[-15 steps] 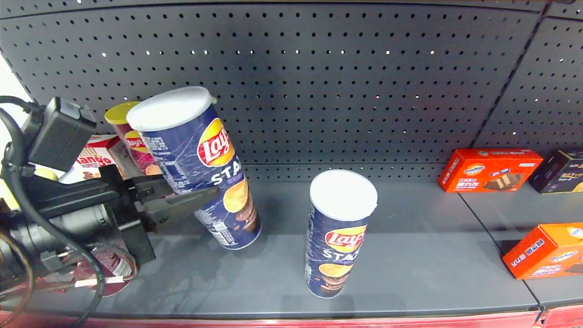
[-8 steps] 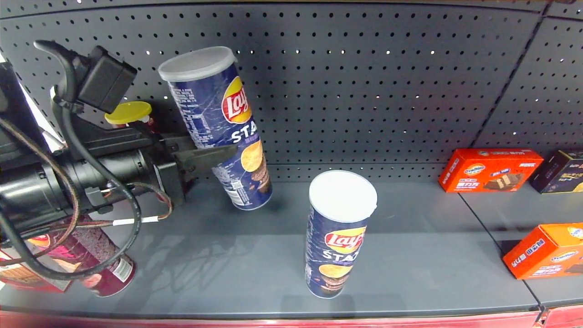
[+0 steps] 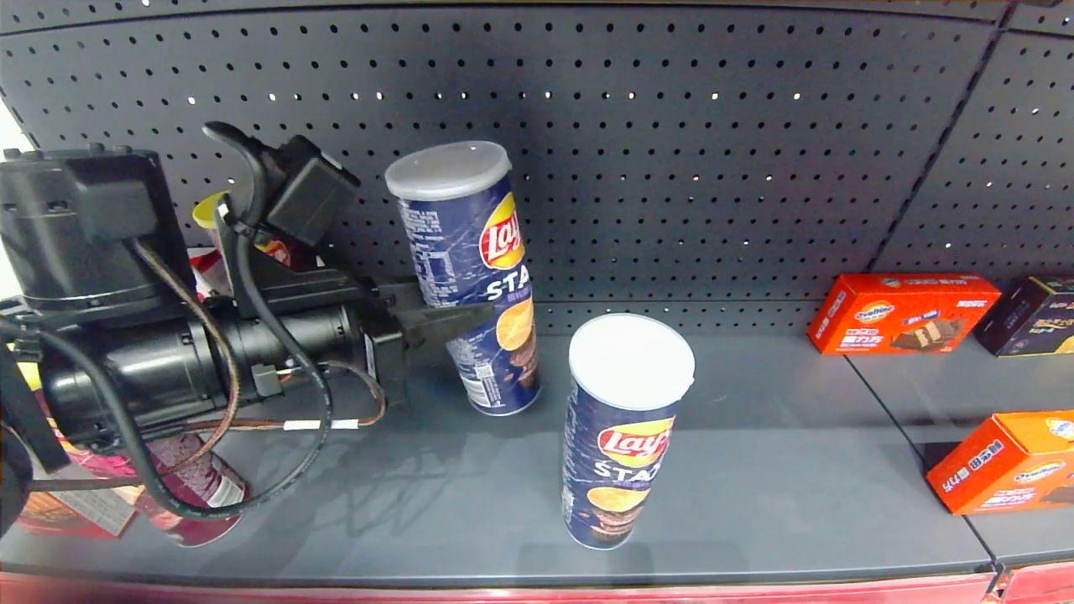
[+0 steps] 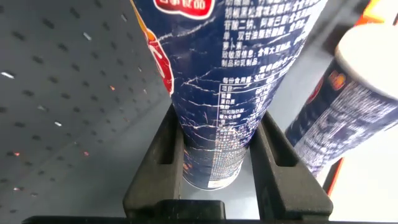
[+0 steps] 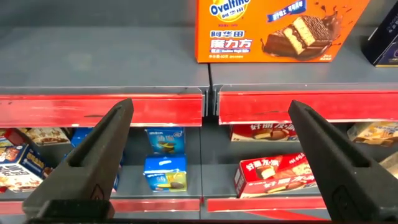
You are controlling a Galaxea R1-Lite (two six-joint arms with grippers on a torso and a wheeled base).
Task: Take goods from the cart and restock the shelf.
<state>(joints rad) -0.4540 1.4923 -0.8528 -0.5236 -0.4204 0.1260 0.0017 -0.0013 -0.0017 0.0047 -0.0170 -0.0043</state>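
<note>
Looking at the head view, you will see that the left jaws have carried the held blue can [image 3: 470, 277] rightward along the pegboard [image 3: 713, 168] and lower since half a second ago. A second ago it hung tilted at the left, nearer the front of the shelf [image 3: 755, 470]. It now leans only a little, with its base just above or on the shelf; you cannot tell which. The left jaws are clamped on its lower body, one on each side. The standing blue can [image 3: 625, 436] has not moved: it is upright nearer the front, just right of the held one and apart from it.

The shelf is dark grey, with a red strip [image 3: 587, 591] along its front edge. At its right lie a rear orange box [image 3: 902, 310], a front orange box [image 3: 998, 461] and a dark box [image 3: 1036, 315]. Under the left arm a dark red can [image 3: 197, 495] stands upright.

The right jaws stand wide apart, holding nothing, before red shelf edges [image 5: 149, 109], with small blue boxes [image 5: 165, 171] on the shelf below.
</note>
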